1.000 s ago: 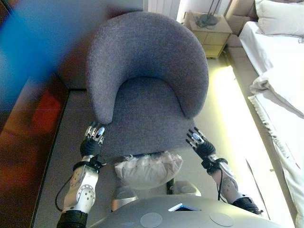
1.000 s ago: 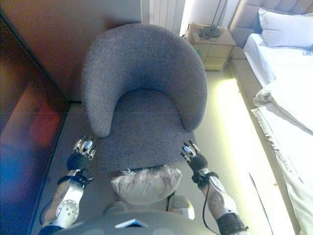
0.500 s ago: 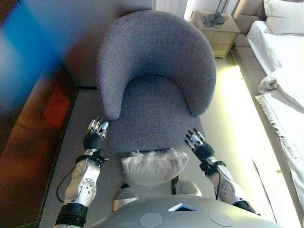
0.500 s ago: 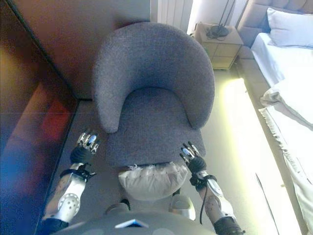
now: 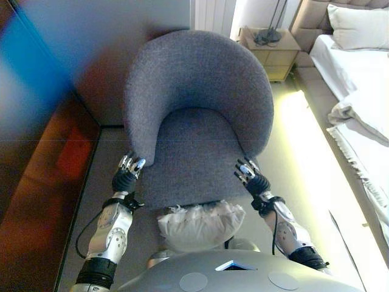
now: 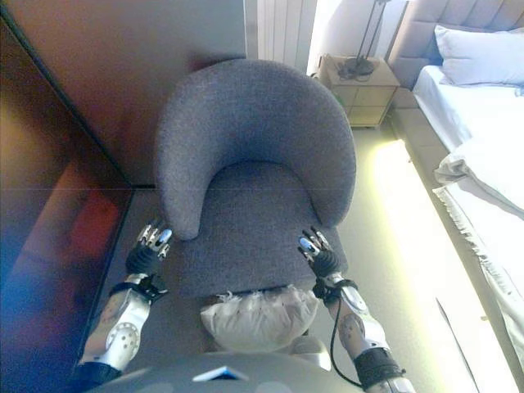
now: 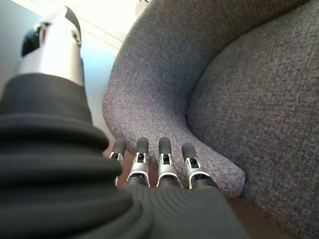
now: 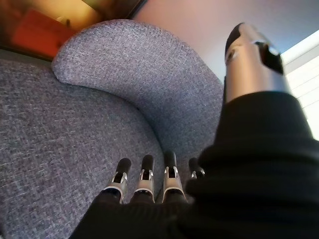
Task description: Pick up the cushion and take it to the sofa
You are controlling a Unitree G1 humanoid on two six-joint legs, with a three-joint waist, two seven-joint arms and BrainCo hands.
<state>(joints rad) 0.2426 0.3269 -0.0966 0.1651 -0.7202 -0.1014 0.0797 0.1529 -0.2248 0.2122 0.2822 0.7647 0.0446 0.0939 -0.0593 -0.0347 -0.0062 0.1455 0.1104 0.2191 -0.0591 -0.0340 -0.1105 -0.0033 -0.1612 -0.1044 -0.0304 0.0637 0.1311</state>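
The cushion (image 5: pixel 197 224), pale and crumpled, sits low between my two arms, just below the front edge of the grey armchair (image 5: pixel 197 103), close to my body. Neither hand touches it. My left hand (image 5: pixel 126 176) is open beside the front end of the chair's left arm, its fingers (image 7: pixel 159 164) straight. My right hand (image 5: pixel 250 179) is open at the seat's front right corner, its fingers (image 8: pixel 147 181) straight over the grey seat fabric. The chair seat is bare.
A dark wooden wall (image 5: pixel 36 152) runs along the left of the chair. A nightstand (image 5: pixel 270 48) stands behind the chair to the right. A bed (image 5: pixel 364 115) with white covers and a pillow (image 5: pixel 358 27) lies along the right side.
The whole picture has shifted, so the camera moved. My right hand is a little nearer the chair's front corner. Both hands stay open and the cushion stays between my arms.
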